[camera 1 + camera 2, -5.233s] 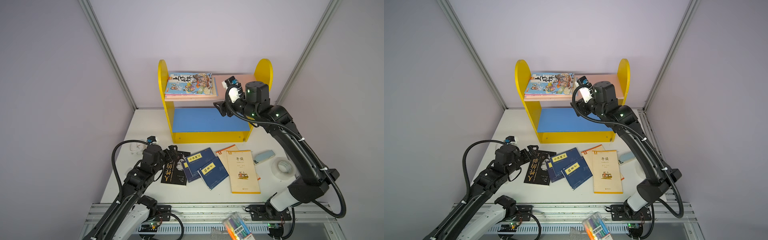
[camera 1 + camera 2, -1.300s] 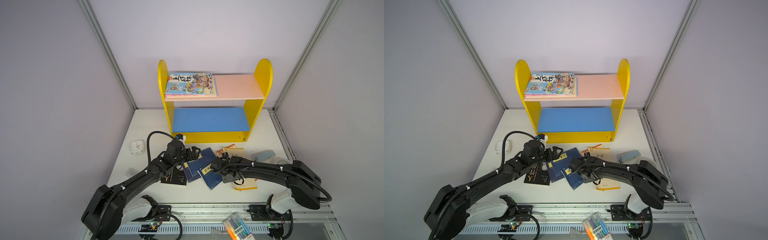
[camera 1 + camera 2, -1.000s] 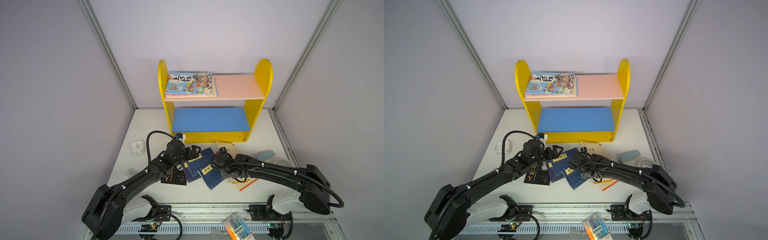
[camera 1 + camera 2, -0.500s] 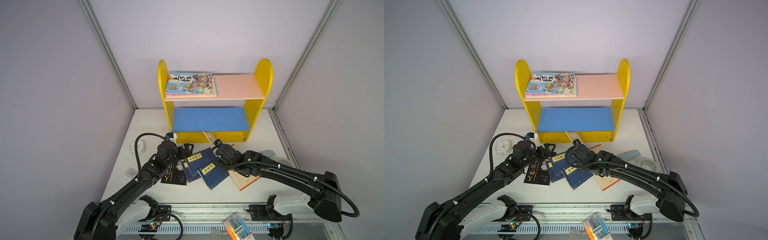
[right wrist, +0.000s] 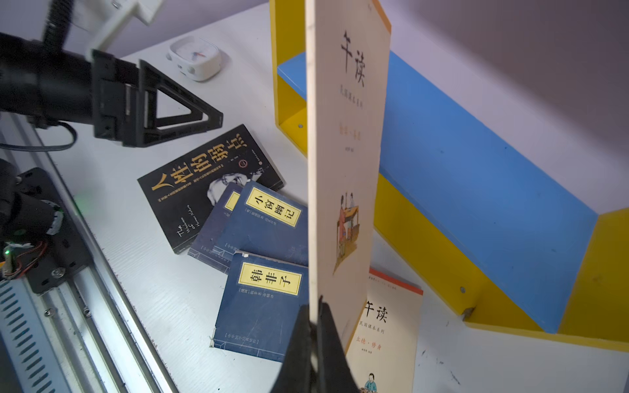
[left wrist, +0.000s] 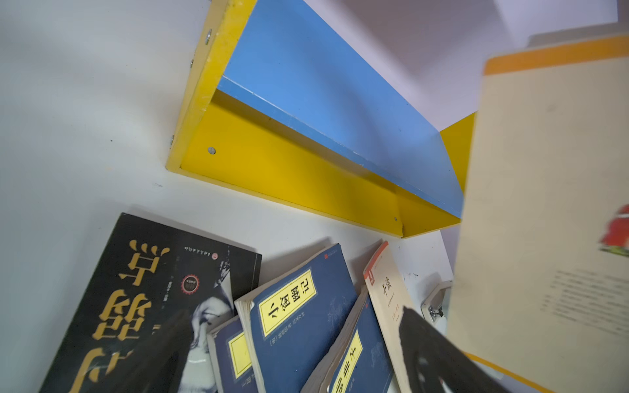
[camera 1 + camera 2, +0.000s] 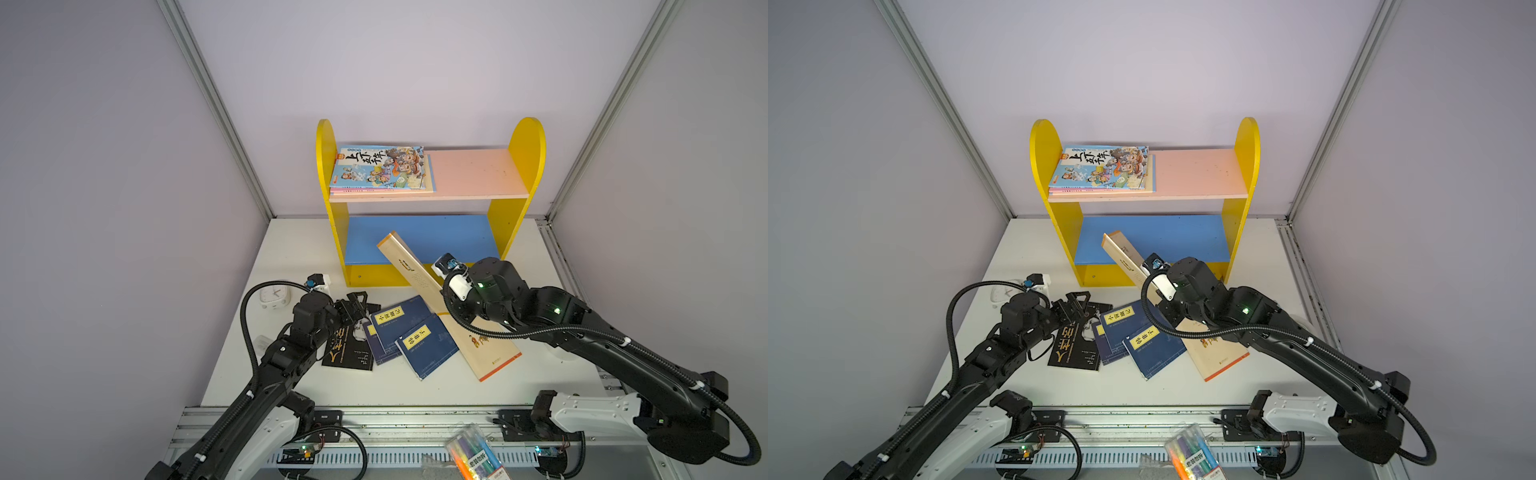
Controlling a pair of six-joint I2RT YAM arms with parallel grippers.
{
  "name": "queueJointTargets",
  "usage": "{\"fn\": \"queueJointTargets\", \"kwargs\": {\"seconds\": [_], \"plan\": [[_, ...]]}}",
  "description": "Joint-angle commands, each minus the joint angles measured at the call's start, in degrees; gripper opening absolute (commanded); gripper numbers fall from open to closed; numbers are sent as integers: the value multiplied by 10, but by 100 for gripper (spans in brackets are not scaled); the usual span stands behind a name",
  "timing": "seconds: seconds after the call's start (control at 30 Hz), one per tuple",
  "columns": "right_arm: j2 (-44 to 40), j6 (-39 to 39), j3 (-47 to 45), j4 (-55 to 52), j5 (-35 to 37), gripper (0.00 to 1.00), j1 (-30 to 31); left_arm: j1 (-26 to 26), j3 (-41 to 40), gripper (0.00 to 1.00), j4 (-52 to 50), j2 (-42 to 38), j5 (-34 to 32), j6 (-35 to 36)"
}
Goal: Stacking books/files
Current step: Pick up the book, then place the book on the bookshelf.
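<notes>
My right gripper (image 5: 315, 316) is shut on the lower edge of a cream book (image 7: 409, 266) with an orange edge. The book hangs tilted on edge in front of the blue lower shelf (image 7: 436, 237). It fills the middle of the right wrist view (image 5: 347, 153). On the table lie a black book with gold lettering (image 7: 347, 349), three overlapping navy books with yellow labels (image 7: 426, 343) and a second cream book (image 7: 490, 353). A cartoon-cover stack (image 7: 380, 168) rests on the pink top shelf. My left gripper (image 7: 357, 305) hovers open over the black book's far end.
The yellow shelf unit (image 7: 326, 166) stands at the back of the white table. A small white clock (image 7: 272, 296) sits left of my left wrist. A pack of coloured pens (image 7: 473, 457) lies on the front rail. Grey walls close in on both sides.
My right gripper has lifted the cream book off the table, up and back toward the shelf. My left arm has drawn back to the left, still open.
</notes>
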Motion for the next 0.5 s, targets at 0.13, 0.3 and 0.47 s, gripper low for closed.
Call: {"fn": "queueJointTargets", "kwargs": {"seconds": [0.13,0.3,0.47], "plan": [[-47,-105,60,28,-71,0,0,6,3,97,-24,-14,-6,9],[-61,-139,109,87,-45,0,0,7,8,97,-22,-7,-2,11],[-40,-173,174,159,45,0,0,7,9,97,-16,-2,3,6]]}}
